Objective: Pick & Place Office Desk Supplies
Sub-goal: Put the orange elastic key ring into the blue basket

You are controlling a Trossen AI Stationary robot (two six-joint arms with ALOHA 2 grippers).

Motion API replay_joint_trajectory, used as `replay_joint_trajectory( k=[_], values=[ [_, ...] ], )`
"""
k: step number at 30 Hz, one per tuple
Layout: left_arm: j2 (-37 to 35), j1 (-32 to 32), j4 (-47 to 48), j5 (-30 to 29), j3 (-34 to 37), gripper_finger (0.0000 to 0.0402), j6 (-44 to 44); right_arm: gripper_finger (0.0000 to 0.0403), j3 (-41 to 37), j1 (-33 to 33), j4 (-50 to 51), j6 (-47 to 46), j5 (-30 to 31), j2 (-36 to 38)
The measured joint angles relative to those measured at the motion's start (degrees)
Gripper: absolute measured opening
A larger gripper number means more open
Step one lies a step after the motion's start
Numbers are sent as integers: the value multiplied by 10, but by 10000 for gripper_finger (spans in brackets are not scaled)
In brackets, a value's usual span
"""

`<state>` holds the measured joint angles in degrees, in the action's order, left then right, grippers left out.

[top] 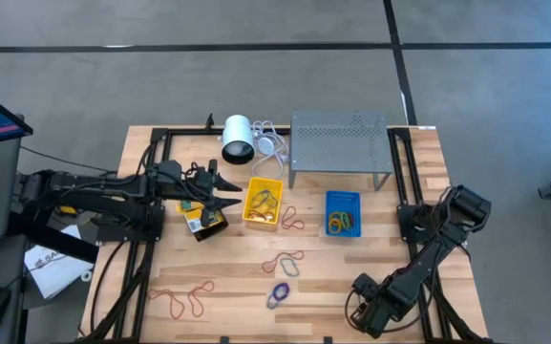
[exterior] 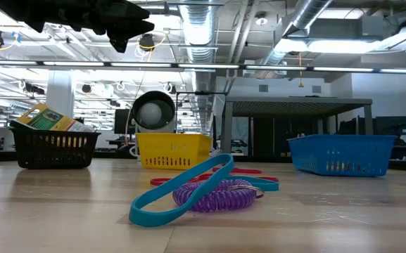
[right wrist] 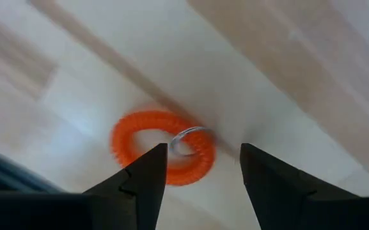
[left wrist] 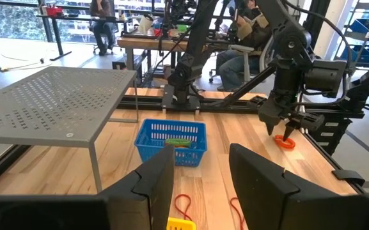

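My right gripper (right wrist: 200, 160) is open and points down over an orange coiled band (right wrist: 123, 137) with a small metal ring (right wrist: 190, 133), which lies flat on the table near the front right. The left wrist view shows that gripper (left wrist: 285, 131) just above the band (left wrist: 284, 142). My left gripper (top: 225, 198) is open and empty. It is held above the table between the black bin (top: 204, 220), which holds a yellow-and-green packet (exterior: 44, 118), and the yellow bin (top: 263, 204). The blue bin (top: 342, 212) holds several bands.
The grey perforated stand (top: 340, 143) and the white cylinder (top: 239, 139) stand at the back. Loose bands lie on the wood: red ones (top: 181, 298) front left, a purple coil (top: 277, 294) and a blue band (exterior: 181, 191) at front centre, more (top: 289, 221) beside the yellow bin.
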<state>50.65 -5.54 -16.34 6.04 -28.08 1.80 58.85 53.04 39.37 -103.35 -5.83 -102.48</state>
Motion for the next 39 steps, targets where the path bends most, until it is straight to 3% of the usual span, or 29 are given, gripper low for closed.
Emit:
replay_joint_trajectory(
  k=[9, 16, 29, 39],
  values=[
    [0, 0, 1, 0, 0, 144, 1, 158, -42, 0, -33, -2, -4, 5],
    [0, 0, -24, 0, 0, 144, -3, 54, -46, -7, -19, -2, -7, 4],
    [0, 0, -43, 0, 0, 144, -21, 53, -7, -12, 28, -23, 11, -2],
    [0, 0, -49, 0, 0, 144, -25, 53, 73, -16, 133, 0, 126, 37]
  ],
)
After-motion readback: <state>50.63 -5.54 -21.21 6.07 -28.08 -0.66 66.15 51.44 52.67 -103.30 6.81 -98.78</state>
